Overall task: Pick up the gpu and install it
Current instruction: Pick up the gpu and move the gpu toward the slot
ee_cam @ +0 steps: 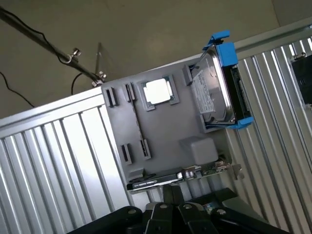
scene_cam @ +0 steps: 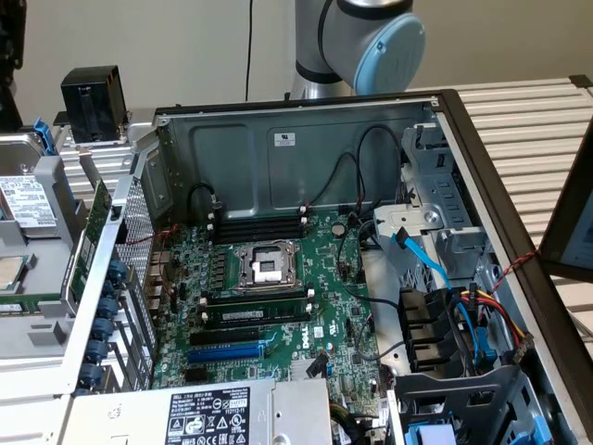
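Exterior view: gpu not picked yet. It stands on edge in the grey tray on the exterior view's left of the open case, well apart from the motherboard. Long axis runs along the case's side wall.

Wrist view: approach step, I'd say. The fingers are fully closed and empty, still well above the gpu. It sits edge-up, long axis along the tray edge, metal bracket end toward the hard drive. A grasp calls for parting the fingers and straddling that top edge squarely.
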You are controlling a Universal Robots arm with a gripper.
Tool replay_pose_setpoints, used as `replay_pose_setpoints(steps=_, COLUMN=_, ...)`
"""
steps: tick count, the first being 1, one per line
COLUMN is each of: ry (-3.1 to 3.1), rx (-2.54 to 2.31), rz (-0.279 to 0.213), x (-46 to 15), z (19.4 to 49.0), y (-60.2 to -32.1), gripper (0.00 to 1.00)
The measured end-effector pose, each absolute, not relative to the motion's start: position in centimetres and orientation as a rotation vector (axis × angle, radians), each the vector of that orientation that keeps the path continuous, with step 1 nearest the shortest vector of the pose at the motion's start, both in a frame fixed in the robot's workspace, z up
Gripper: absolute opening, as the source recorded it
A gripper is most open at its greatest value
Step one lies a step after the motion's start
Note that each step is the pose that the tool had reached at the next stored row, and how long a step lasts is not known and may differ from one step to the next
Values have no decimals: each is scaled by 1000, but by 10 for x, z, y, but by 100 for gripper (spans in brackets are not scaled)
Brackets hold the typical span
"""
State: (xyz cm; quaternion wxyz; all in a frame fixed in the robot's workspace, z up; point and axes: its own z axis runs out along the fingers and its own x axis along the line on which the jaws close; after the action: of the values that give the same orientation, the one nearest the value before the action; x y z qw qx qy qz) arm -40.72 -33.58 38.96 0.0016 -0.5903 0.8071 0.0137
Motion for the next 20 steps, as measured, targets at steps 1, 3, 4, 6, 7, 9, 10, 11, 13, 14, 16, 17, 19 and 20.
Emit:
replay_pose_setpoints(steps=1, ry=2519, rx=-1865, rz=41, x=-407, z=389, y=-336, gripper=11)
replay_pose_setpoints(steps=3, ry=2496, rx=-1879, rz=46, x=-407, z=389, y=-336, gripper=11)
replay_pose_setpoints(steps=4, ry=2487, rx=-1883, rz=54, x=-408, z=388, y=-336, gripper=11)
replay_pose_setpoints(steps=6, ry=2468, rx=-1887, rz=76, x=-408, z=388, y=-336, gripper=11)
replay_pose_setpoints(steps=7, ry=2459, rx=-1889, rz=85, x=-409, z=387, y=-336, gripper=11)
replay_pose_setpoints(steps=9, ry=2448, rx=-1895, rz=87, x=-410, z=385, y=-338, gripper=11)
replay_pose_setpoints(steps=10, ry=2442, rx=-1898, rz=83, x=-410, z=385, y=-338, gripper=11)
replay_pose_setpoints(steps=11, ry=2436, rx=-1902, rz=80, x=-411, z=384, y=-339, gripper=11)
replay_pose_setpoints(steps=13, ry=2425, rx=-1910, rz=75, x=-412, z=382, y=-340, gripper=11)
replay_pose_setpoints(steps=14, ry=2419, rx=-1914, rz=72, x=-412, z=381, y=-340, gripper=11)
replay_pose_setpoints(steps=16, ry=2406, rx=-1920, rz=65, x=-412, z=380, y=-340, gripper=11)
replay_pose_setpoints(steps=17, ry=2401, rx=-1921, rz=61, x=-412, z=379, y=-341, gripper=11)
replay_pose_setpoints(steps=19, ry=2398, rx=-1915, rz=53, x=-412, z=377, y=-341, gripper=11)
replay_pose_setpoints(steps=20, ry=2410, rx=-1899, rz=51, x=-412, z=376, y=-341, gripper=11)
